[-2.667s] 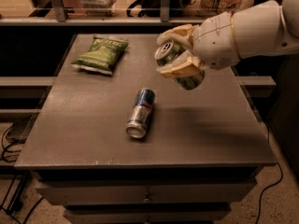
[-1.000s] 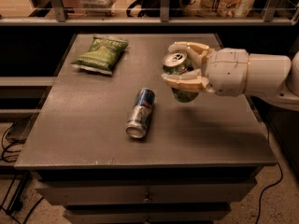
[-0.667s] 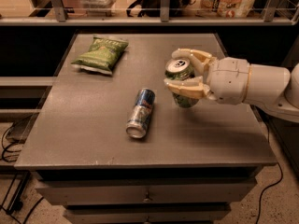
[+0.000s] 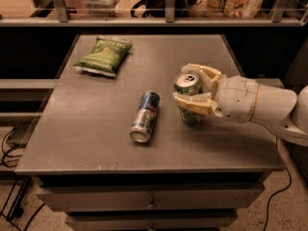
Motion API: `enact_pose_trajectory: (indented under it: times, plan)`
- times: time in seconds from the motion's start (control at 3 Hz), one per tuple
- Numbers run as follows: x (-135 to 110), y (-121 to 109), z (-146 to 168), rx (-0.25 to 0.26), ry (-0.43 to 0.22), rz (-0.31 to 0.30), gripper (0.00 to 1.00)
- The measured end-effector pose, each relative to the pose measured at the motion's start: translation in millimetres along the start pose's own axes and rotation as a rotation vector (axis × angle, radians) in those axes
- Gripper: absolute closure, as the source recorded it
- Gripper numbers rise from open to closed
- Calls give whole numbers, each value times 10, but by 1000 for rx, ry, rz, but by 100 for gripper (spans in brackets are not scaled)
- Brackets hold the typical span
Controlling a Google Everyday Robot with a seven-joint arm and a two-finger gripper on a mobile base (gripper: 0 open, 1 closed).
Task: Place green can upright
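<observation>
Gripper [image 4: 179, 83] sits over the right-centre of the table [image 4: 86, 143], reaching in from the right on the white arm [image 4: 255, 102], w/ its two fingers opening around the green can [image 4: 187, 82]: one finger wraps the far side, the other crosses the near side just below the rim. Can's long axis is vertical or v. close to it, pull-tab top facing up, silver lid in plain sight. So the can is inside the claw, not beside it, and the key relation is can base vs tabletop. Base looks at or just above the surface, but can't tell if it's touching; the near finger hides part of the body. My read: task is almost done, what's left is to finish spreading the fingers and back away w/o nudging it. Risk: any tilt at release could tip it. Blue-and-silver can [image 4: 145, 116] lies on its side to the left, near but apart from the claw. Green chip bag [image 4: 103, 56] lies at the far left, well apart.
</observation>
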State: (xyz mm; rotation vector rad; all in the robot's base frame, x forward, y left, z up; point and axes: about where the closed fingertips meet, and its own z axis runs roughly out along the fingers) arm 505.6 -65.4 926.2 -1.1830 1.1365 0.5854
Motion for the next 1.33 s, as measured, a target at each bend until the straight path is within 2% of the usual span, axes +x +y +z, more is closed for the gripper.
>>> enact_pose_trajectory:
  times: [0.67, 1.0, 1.33]
  plan:
    - [86, 75, -101, 41, -27, 26, 14]
    - [76, 82, -85, 38, -28, 25, 0]
    - [76, 82, -84, 38, -28, 25, 0]
